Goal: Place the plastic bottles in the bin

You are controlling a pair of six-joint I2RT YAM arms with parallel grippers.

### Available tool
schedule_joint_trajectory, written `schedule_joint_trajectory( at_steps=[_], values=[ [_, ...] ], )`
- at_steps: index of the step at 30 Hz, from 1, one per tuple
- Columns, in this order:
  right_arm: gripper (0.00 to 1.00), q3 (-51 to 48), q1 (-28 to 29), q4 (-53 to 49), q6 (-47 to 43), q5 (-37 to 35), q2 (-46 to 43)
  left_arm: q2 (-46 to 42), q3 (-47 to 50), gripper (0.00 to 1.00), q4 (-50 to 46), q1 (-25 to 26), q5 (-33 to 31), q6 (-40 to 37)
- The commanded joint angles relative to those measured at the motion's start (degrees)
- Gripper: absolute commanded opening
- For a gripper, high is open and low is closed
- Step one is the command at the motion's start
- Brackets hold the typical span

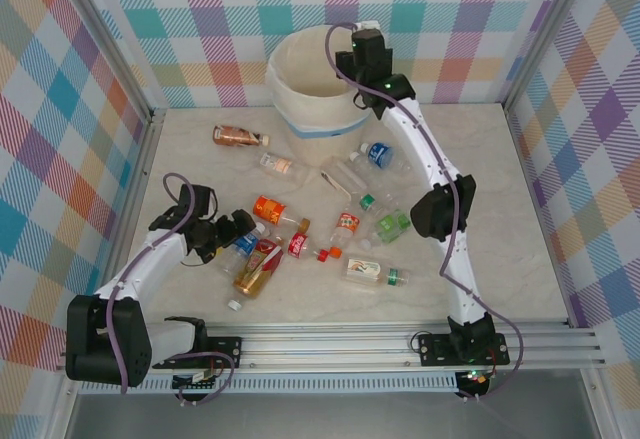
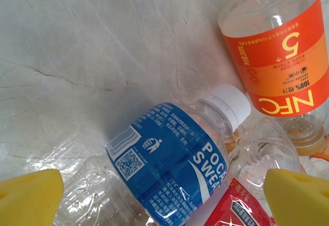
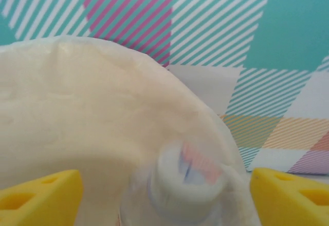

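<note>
Currently drop step: right gripper [image 3: 164,197] jaws wide over bin [image 3: 87,97], clear bottle [image 3: 187,185] blurred between them. Left gripper [image 2: 163,197] jaws wide, blue-label bottle [image 2: 172,167] between; next close, lift.

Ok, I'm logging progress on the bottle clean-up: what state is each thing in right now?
bin: upright, open-topped, lined.
blue-label bottle: capped, on its side, not gripped.
left fingers: open, either side of the blue-label bottle.
orange-label bottle: on its side.
right fingers: open, over the bin.
clear bottle: capped, blurred, between the right fingers, unclamped.
</note>
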State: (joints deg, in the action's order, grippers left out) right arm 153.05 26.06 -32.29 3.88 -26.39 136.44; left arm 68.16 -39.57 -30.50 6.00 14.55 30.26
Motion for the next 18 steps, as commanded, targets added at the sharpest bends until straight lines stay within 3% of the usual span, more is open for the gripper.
schedule_joint_trajectory(
  at_steps=[1,5,7,12,18],
  values=[
    [0.91,-2.02,-0.04,-2.07,1.00,8.47,-7.78,-0.18,0.51,1.00,-0.39,1.82,-0.16,-1.50],
    [1.00,-8.12,0.04,-2.42,3.76,15.98,-13.95,-0.06,-1.75,1.00,-6.03,6.17,-10.79,-2.05],
    [1.00,-12.15,0.04,-2.27,4.84,19.50,-17.53,0.12,-2.03,1.00,-7.73,7.53,-13.11,-1.99],
    [1.00,-26.52,0.04,1.12,7.28,26.68,-27.61,0.66,-1.92,1.00,-9.92,10.10,-15.68,-1.99],
    [1.00,-48.90,0.04,10.90,9.13,32.33,-41.06,2.67,-0.70,1.00,-5.37,10.26,-11.91,-2.02]
  ],
)
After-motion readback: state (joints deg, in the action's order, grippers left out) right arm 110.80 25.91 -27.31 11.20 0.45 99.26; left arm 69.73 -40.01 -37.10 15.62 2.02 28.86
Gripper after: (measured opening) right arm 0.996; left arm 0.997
